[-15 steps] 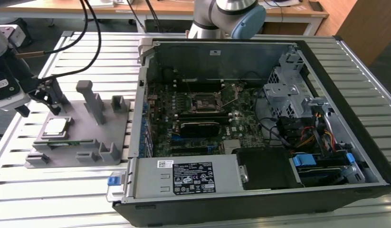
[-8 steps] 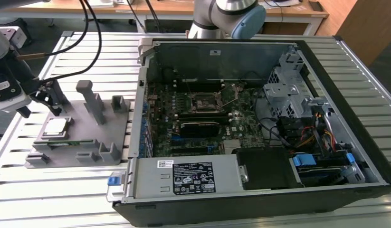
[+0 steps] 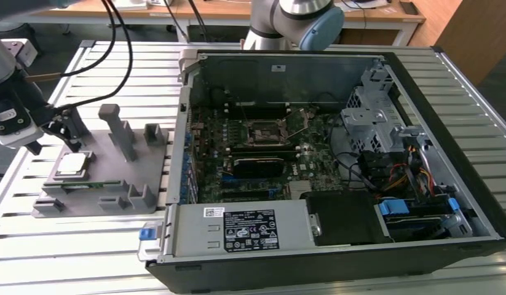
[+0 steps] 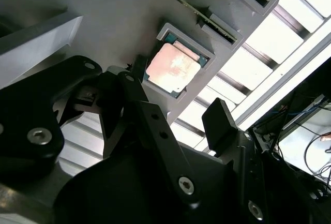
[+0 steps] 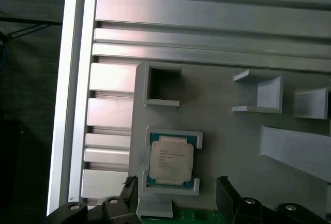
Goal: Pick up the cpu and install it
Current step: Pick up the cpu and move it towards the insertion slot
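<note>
The cpu (image 3: 72,163), a flat square chip with a silvery top and green rim, lies in a recess of the grey fixture block (image 3: 113,184) on the exterior view's left. Both wrist views show the cpu (image 4: 172,69) (image 5: 171,159) seated in that pocket. My gripper (image 3: 54,144) hovers just above it, open, with one black finger on each side and nothing between them. In the wrist views the gripper (image 4: 175,90) (image 5: 176,187) straddles the chip without touching it. The motherboard socket (image 3: 265,131) sits inside the open computer case, its lever raised.
The open black computer case (image 3: 449,110) fills the exterior view's right, with a drive cage, cables and power supply (image 3: 245,228). Upright posts (image 3: 117,132) rise from the fixture close to the gripper. A slatted aluminium table (image 3: 72,258) carries everything. Cables (image 3: 113,37) hang near the arm.
</note>
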You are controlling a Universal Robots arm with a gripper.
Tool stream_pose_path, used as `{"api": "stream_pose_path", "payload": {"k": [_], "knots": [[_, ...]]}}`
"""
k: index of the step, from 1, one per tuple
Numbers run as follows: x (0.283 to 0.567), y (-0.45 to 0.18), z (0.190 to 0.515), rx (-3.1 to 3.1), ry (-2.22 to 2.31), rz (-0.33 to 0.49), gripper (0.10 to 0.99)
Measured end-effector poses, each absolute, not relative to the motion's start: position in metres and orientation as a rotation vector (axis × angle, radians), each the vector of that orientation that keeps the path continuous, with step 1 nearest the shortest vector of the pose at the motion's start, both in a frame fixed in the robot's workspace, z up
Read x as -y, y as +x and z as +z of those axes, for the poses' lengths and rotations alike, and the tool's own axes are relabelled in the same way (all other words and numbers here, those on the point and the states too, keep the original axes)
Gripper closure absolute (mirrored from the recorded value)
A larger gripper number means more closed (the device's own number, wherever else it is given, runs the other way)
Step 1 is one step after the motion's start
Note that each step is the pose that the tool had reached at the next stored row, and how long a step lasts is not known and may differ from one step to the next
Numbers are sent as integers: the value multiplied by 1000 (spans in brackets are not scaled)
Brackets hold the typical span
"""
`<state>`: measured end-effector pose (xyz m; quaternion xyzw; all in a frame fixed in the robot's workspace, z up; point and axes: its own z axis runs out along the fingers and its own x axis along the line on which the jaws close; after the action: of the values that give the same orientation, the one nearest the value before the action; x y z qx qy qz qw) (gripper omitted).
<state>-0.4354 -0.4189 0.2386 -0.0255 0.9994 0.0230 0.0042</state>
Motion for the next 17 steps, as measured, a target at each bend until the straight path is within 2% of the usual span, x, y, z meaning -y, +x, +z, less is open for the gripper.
{"api": "stream_pose_path", "payload": {"k": [17], "knots": [[418, -435, 223, -3131, -67, 72, 373]]}}
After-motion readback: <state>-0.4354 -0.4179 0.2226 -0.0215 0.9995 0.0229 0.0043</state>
